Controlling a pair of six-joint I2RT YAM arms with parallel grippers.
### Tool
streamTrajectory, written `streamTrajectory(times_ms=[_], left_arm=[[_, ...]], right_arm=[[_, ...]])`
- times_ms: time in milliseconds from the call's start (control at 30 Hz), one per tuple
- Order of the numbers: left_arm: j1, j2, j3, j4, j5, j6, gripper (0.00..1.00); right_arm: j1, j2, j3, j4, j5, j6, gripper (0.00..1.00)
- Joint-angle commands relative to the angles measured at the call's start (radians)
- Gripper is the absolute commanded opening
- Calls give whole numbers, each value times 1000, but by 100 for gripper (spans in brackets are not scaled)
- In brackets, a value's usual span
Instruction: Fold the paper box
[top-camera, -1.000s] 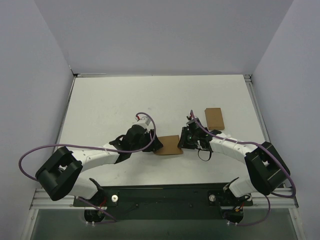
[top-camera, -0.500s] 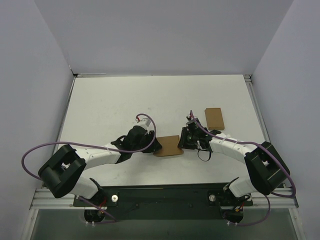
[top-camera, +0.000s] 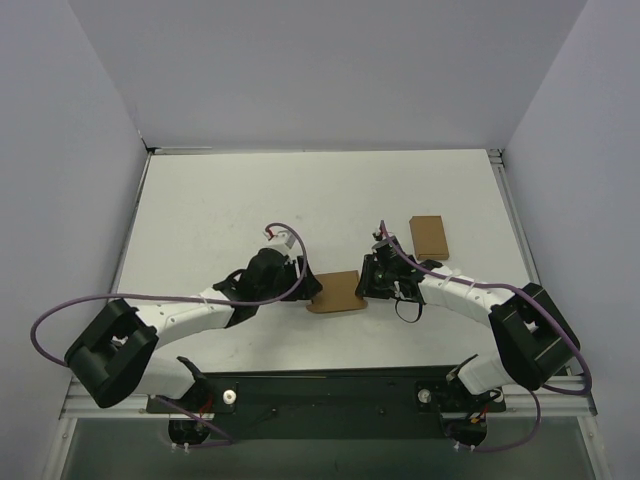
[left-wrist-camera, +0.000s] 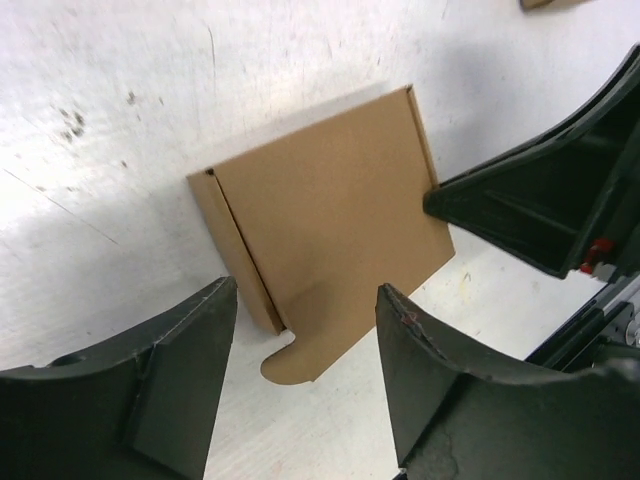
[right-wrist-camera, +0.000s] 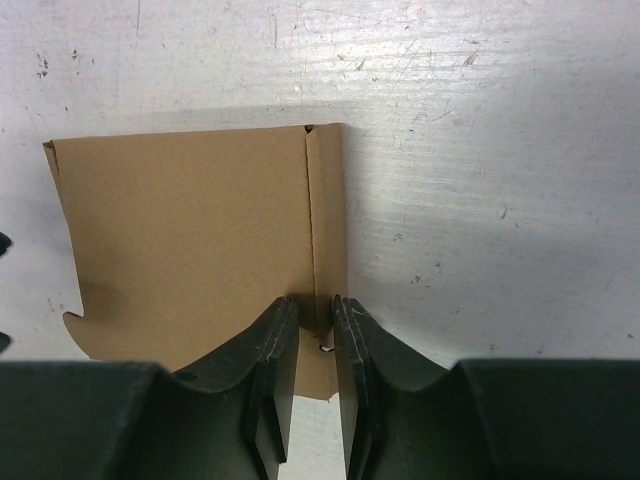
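Paper box (top-camera: 336, 291) lying toward the desk's (top-camera: 220, 200) near edge, my right gripper (right-wrist-camera: 315, 330) clamping its side flap, my left gripper (left-wrist-camera: 300, 370) hovering, fingers apart.

You find no text, label, brand, number or sign to read here: the paper box (left-wrist-camera: 330, 230) is plain brown, and the cardboard piece (top-camera: 428, 236) shows no legible print

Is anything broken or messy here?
Nothing is broken or spilled. The flat brown cardboard paper box lies a little crooked on the scuffed white table, and the right gripper pinches its narrow side flap. That looks like folding, not a mess.
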Motion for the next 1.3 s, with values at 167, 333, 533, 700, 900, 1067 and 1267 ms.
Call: streamTrajectory(times_ms=[167, 333, 533, 700, 900, 1067, 1267], left_arm=[[60, 47, -40, 110, 101, 4, 69], [62, 138, -52, 219, 154, -18, 63], [60, 195, -32, 135, 101, 24, 43], [66, 195, -6, 95, 114, 61, 42], [129, 154, 25, 95, 205, 84, 63], [193, 59, 63, 37, 254, 116, 78], [365, -96, 85, -64, 355, 142, 82]], right_arm=[[14, 30, -12, -77, 35, -22, 22], [17, 22, -12, -83, 41, -22, 22], [21, -1, -9, -95, 58, -34, 24], [58, -88, -6, -100, 121, -113, 40], [196, -240, -9, -82, 271, -338, 65], [315, -283, -20, -31, 314, -516, 74], [477, -183, 3, 7, 466, -715, 75]])
